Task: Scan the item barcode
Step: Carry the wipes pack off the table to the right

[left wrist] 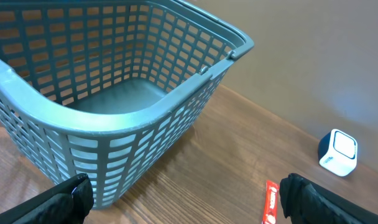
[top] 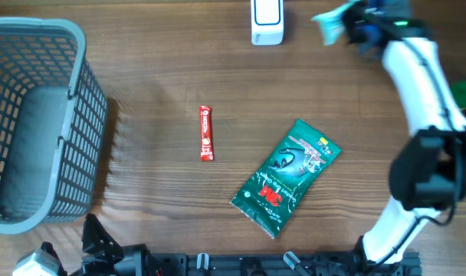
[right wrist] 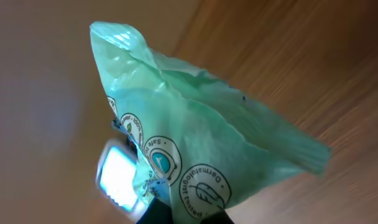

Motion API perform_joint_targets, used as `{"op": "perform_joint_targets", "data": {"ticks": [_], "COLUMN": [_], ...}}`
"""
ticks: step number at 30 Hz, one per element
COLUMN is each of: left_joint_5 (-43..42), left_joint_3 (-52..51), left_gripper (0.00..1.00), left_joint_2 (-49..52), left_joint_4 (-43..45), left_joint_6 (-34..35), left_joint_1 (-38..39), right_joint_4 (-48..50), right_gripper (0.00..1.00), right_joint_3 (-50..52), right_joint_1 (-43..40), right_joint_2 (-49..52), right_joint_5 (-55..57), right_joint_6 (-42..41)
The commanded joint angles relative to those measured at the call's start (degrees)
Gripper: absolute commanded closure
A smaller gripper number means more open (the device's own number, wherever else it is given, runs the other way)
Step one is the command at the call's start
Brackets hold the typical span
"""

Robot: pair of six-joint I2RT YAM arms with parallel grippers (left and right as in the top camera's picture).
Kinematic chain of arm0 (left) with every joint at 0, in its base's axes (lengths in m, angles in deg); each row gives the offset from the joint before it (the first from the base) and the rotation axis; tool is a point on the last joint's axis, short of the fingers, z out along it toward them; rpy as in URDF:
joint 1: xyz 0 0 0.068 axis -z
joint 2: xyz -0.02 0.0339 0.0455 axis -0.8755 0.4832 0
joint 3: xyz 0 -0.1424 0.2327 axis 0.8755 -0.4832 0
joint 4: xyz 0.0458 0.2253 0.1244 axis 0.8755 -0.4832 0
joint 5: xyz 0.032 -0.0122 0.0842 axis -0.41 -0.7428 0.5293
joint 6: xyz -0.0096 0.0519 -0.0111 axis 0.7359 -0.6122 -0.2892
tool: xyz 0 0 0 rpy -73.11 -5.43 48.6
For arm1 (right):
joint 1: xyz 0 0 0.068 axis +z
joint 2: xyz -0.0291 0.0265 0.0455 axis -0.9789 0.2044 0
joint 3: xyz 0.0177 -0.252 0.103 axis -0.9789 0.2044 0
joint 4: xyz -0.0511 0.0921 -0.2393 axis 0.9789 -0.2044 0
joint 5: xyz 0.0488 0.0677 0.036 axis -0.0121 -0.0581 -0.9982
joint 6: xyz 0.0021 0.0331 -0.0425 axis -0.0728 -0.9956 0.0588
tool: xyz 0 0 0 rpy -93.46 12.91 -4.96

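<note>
Right fingers (top: 354,24) pinch a pale green packet (right wrist: 195,130) by the far scanner (top: 267,21); my left fingers (left wrist: 61,200) gape beside the basket (left wrist: 145,114).

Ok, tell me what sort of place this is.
Probably a mock shop checkout on a brown wooden table: a small white box-shaped scanner, a grey plastic lattice basket, and packaged goods like the green printed pouch.

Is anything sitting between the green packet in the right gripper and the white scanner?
Nothing visible does. The right gripper holds the green packet just beside the white scanner, and the overhead view shows only bare table between them.
</note>
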Motion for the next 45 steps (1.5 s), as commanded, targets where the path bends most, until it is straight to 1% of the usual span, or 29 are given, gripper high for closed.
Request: {"op": "perform_joint_targets", "data": {"ticks": [1, 2, 4, 6, 8, 9, 11, 14, 15, 20, 21, 24, 26, 28, 31, 32, 35, 37, 39, 40, 41, 42, 44, 45], "left_joint_5": [-0.5, -0.5, -0.5, -0.5, -0.5, -0.5, -0.5, -0.5, -0.5, -0.5, -0.5, -0.5, -0.5, -0.5, -0.5, -0.5, -0.5, -0.5, -0.5, -0.5, -0.5, -0.5, -0.5, -0.5], "left_joint_3": [0.1, 0.1, 0.1, 0.1, 0.1, 0.1, 0.1, 0.1, 0.1, 0.1, 0.1, 0.1, 0.1, 0.1, 0.1, 0.1, 0.1, 0.1, 0.1, 0.1, 0.1, 0.1, 0.1, 0.1], "left_gripper": [0.0, 0.0, 0.0, 0.0, 0.0, 0.0, 0.0, 0.0, 0.0, 0.0, 0.0, 0.0, 0.0, 0.0, 0.0, 0.0, 0.0, 0.0, 0.0, 0.0, 0.0, 0.0, 0.0, 0.0], "left_joint_2": [-0.2, -0.2, -0.2, -0.2, -0.2, -0.2, -0.2, -0.2, -0.2, -0.2, -0.2, -0.2, -0.2, -0.2, -0.2, -0.2, -0.2, -0.2, -0.2, -0.2, -0.2, -0.2, -0.2, -0.2], "left_joint_4": [0.2, 0.2, 0.2, 0.2, 0.2, 0.2, 0.2, 0.2, 0.2, 0.2, 0.2, 0.2, 0.2, 0.2, 0.2, 0.2, 0.2, 0.2, 0.2, 0.2, 0.2, 0.2, 0.2, 0.2], "left_joint_6": [0.3, 0.3, 0.3, 0.3, 0.3, 0.3, 0.3, 0.3, 0.3, 0.3, 0.3, 0.3, 0.3, 0.3, 0.3, 0.3, 0.3, 0.3, 0.3, 0.3, 0.3, 0.3, 0.3, 0.3], "left_joint_1": [0.2, 0.2, 0.2, 0.2, 0.2, 0.2, 0.2, 0.2, 0.2, 0.2, 0.2, 0.2, 0.2, 0.2, 0.2, 0.2, 0.2, 0.2, 0.2, 0.2, 0.2, 0.2, 0.2, 0.2], "right_joint_4": [-3.6, -5.2, -11.8, -16.5, -18.8, -18.7, -17.2, -9.0, -5.5, -1.4, -1.0, -1.3, -0.9, 0.5, 0.5, 0.3, 0.4, 0.4, 0.2, -0.2, -0.4, -0.9, -1.6, -1.6], "right_gripper": [0.95, 0.95, 0.95, 0.96, 0.95, 0.96, 0.95, 0.95, 0.95, 0.94, 0.93, 0.91, 0.9, 0.91, 0.92, 0.89, 0.71, 0.53, 0.39, 0.36, 0.25, 0.22, 0.18, 0.19], "right_joint_3": [-0.2, -0.2, -0.2, -0.2, -0.2, -0.2, -0.1, -0.1, -0.1, -0.1, -0.2, -0.2, -0.2, -0.2, -0.2, -0.2, -0.2, -0.2, -0.2, -0.4, -1.0, -1.4, -2.3, -2.3], "right_joint_1": [-8.0, -10.1, -14.2, -16.4, -17.6, -17.7, -17.7, -17.7, -17.8, -18.7, -19.2, -22.1, -24.6, -28.2, -31.1, -31.5, -31.5, -31.5, -31.5, -31.5, -31.5, -31.5, -31.5, -31.5], "right_joint_2": [1.7, 2.1, 2.1, 1.6, 1.2, 1.1, 1.2, 1.7, 2.3, 6.7, 7.5, 8.8, 8.9, 9.1, 9.8, 9.9, 10.1, 10.1, 10.0, 10.0, 9.9, 9.7, 8.5, 7.3], "right_joint_5": [13.3, 15.1, 15.8, 14.4, 14.3, 14.7, 19.0, 21.8, 25.0, 31.5, 31.6, 30.7, 26.4, 20.3, 18.2, 18.2, 18.2, 17.8, 16.4, 15.1, 12.0, 9.7, 4.0, 0.2], "right_joint_6": [1.0, 1.2, 2.1, 3.8, 6.5, 8.3, 8.6, 10.1, 10.2, 9.9, 9.7, 5.0, 2.5, 2.5, 2.8, 2.9, 4.5, 4.5, 4.5, 4.8, 6.0, 6.4, 7.9, 8.8]}}
